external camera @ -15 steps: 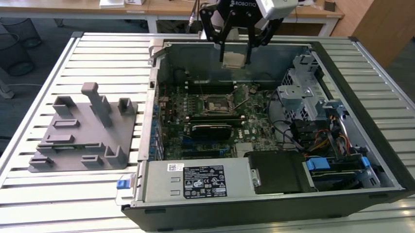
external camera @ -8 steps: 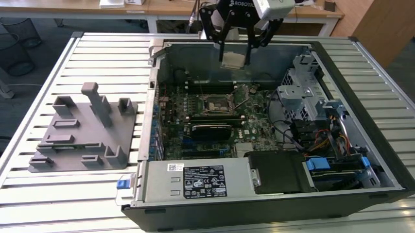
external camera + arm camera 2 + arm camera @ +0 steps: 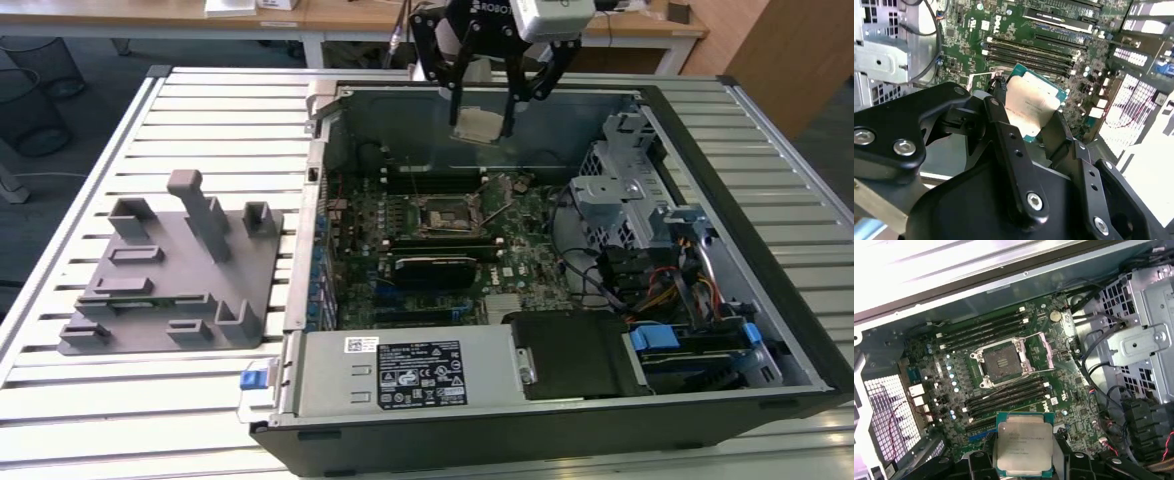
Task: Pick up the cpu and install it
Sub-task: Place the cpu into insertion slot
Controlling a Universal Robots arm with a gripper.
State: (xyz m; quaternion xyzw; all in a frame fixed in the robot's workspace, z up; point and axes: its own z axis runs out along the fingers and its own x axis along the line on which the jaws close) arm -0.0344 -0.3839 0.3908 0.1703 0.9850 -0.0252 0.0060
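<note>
Jaws were pinched onto two opposite edges of the cpu, holding it in the air. In the exterior view the gripper hung at 12 o'clock over the computer case, its upper part cut off by the frame. Fingers hid the cpu's side edges. The socket lay open, well apart from the cpu. The grey fixture sat at 9 o'clock of the case.

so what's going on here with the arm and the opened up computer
A robot arm's end effector is gripping the cpu by its edges and holding it in the air over the open computer case. On the motherboard below, the socket is open and empty, so the cpu is picked up but not yet installed. A grey plastic fixture sits on the table, to the exterior view's left of the case.
</note>
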